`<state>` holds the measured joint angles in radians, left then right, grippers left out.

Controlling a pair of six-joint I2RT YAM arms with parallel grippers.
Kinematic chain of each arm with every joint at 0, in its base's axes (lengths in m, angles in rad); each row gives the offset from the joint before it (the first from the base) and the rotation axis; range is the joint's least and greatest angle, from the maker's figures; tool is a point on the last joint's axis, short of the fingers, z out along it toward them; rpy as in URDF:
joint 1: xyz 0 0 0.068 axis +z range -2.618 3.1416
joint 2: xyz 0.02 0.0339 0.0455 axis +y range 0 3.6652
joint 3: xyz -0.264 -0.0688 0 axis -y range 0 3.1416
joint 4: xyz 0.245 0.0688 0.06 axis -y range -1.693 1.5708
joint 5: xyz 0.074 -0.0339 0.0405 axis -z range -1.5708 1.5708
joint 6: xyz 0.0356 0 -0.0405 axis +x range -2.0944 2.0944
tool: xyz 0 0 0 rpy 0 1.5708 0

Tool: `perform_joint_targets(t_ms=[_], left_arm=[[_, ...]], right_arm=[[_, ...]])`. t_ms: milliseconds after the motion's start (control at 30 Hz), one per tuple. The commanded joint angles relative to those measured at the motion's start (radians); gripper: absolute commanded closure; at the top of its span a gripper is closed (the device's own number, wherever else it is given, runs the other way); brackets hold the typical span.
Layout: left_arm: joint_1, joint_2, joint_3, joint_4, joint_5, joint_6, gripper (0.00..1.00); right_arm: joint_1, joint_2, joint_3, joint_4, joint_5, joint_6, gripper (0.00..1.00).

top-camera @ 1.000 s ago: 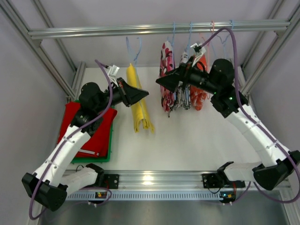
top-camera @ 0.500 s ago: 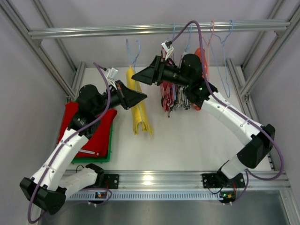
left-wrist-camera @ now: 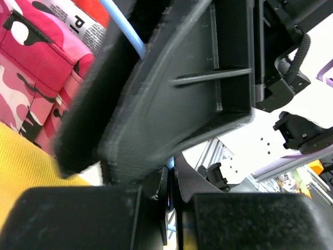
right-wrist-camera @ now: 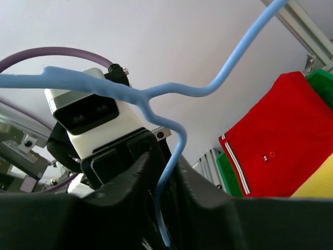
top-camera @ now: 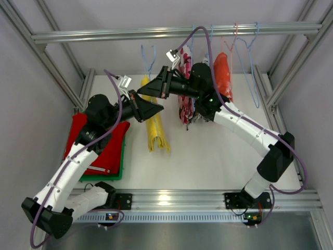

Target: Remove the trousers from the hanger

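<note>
Yellow trousers (top-camera: 156, 127) hang folded over a blue hanger (top-camera: 148, 54) on the rail. My left gripper (top-camera: 158, 107) is shut across their upper part; in the left wrist view its jaws (left-wrist-camera: 171, 177) are pressed together, with yellow cloth (left-wrist-camera: 26, 166) beside them. My right gripper (top-camera: 143, 91) sits just above the left one. The hanger's blue wire (right-wrist-camera: 156, 96) runs down between the right gripper's (right-wrist-camera: 165, 162) fingers, which are closed against it. A red pair (top-camera: 222, 75) hangs further right on another hanger.
Pink patterned garments (top-camera: 185, 88) hang just right of both grippers. A red garment with white stripes (top-camera: 99, 146) lies on a green tray (top-camera: 120, 169) at the left. The metal rail (top-camera: 104, 35) crosses overhead, with frame posts at both sides.
My right arm swung left from the patterned garments to the blue hanger, and its fingers closed around the wire. The left gripper stayed shut in place.
</note>
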<state>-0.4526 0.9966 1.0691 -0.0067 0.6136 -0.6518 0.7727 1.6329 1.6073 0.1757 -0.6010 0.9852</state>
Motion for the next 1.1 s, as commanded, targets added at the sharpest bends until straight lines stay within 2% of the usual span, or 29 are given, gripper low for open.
perform_joint_targets(t_ms=[0,33,67,167,200,300,500,600,667,767,867,933,1067], left_arm=[[-0.001,-0.046,0.055,0.162,-0.031,0.063,0.96],[-0.003,-0.050,0.054,0.151,-0.043,0.076,0.93],[-0.003,-0.055,0.049,0.140,-0.054,0.093,0.90],[0.000,-0.088,0.046,0.085,-0.113,0.176,0.56],[0.003,-0.111,0.048,0.062,-0.147,0.222,0.34],[0.029,-0.154,0.074,-0.056,-0.246,0.279,0.01],[0.106,-0.251,0.089,-0.251,-0.443,0.435,0.01],[0.112,-0.340,0.025,-0.288,-0.390,0.544,0.01],[0.114,-0.400,-0.024,-0.280,-0.278,0.596,0.01],[0.112,-0.501,-0.106,-0.294,-0.250,0.636,0.01],[0.112,-0.523,-0.116,-0.364,-0.242,0.643,0.01],[0.114,-0.532,-0.120,-0.378,-0.201,0.695,0.01],[0.112,-0.512,-0.115,-0.360,-0.178,0.693,0.01]], right_arm=[[0.025,-0.015,0.062,0.074,-0.007,0.029,0.83],[0.025,-0.022,0.072,0.067,0.000,0.032,0.97],[0.023,-0.025,0.078,0.052,0.006,0.032,1.00],[0.022,-0.038,0.117,0.031,0.026,0.033,1.00],[0.019,-0.039,0.129,0.021,0.035,0.032,1.00],[-0.012,-0.054,0.172,0.002,0.067,0.038,1.00],[-0.032,-0.070,0.240,-0.039,0.112,0.078,1.00],[-0.035,-0.074,0.261,-0.067,0.142,0.105,1.00],[-0.033,-0.074,0.278,-0.096,0.170,0.124,1.00],[-0.036,-0.067,0.307,-0.137,0.202,0.147,1.00],[-0.036,-0.041,0.338,-0.172,0.243,0.168,1.00],[-0.035,-0.018,0.368,-0.205,0.266,0.199,1.00],[-0.033,0.016,0.416,-0.228,0.297,0.222,1.00]])
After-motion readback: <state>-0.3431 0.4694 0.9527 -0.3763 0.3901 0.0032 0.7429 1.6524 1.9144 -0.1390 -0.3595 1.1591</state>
